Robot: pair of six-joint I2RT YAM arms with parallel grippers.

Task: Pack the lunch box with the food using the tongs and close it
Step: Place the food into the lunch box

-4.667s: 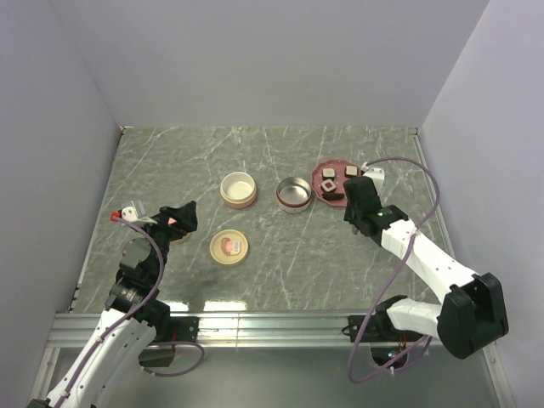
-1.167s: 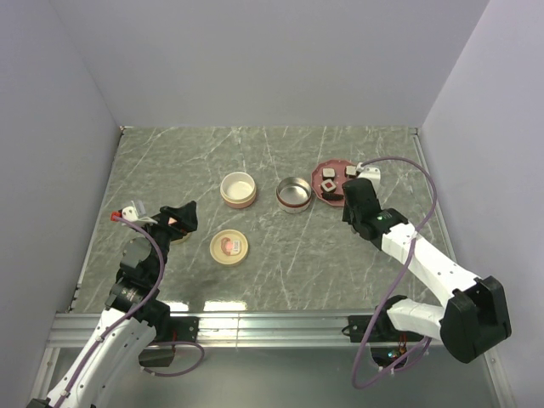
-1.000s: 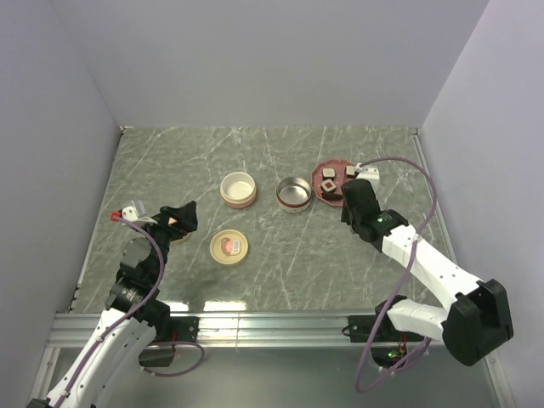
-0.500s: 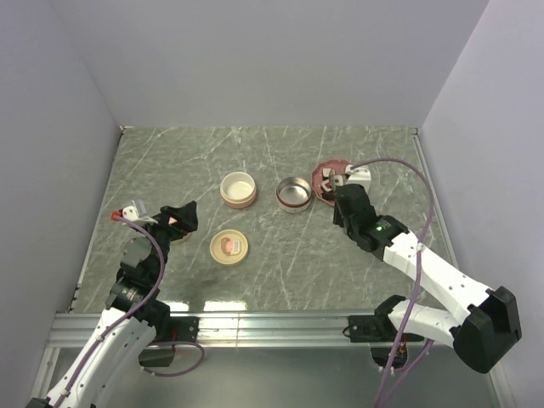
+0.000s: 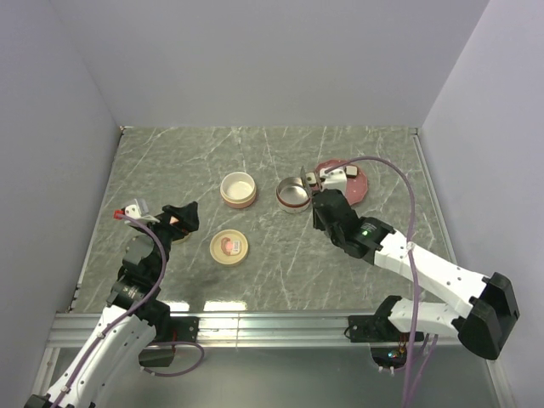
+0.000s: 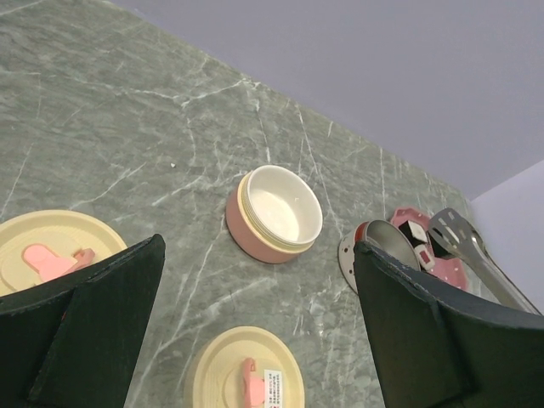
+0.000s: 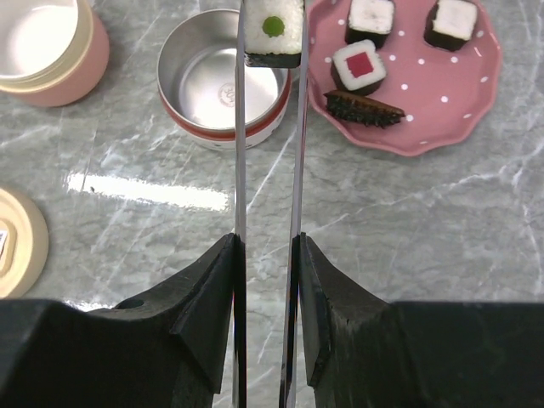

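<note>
My right gripper (image 7: 268, 242) (image 5: 320, 206) is shut on the thin metal tongs (image 7: 240, 127) (image 5: 304, 182). The tongs' tips pinch one piece of food (image 7: 272, 31), white with a green centre. It hangs over the far rim of the lunch box's steel bowl (image 7: 204, 85) (image 5: 293, 194). Three more pieces of food (image 7: 358, 65) and a dark strip lie on the pink plate (image 7: 442, 93) (image 5: 357, 184). My left gripper (image 5: 180, 218) (image 6: 259, 248) stands open and holds nothing, left of the cream lid (image 5: 229, 246).
A pink bowl (image 5: 238, 189) (image 6: 274, 212) with a cream inside stands left of the steel bowl. A second cream lid (image 6: 51, 255) lies under my left gripper. Grey walls close the table at the back and on both sides.
My right arm has swung left from the pink plate, carrying a piece of food in the tongs to the steel bowl. The left arm has not moved.
</note>
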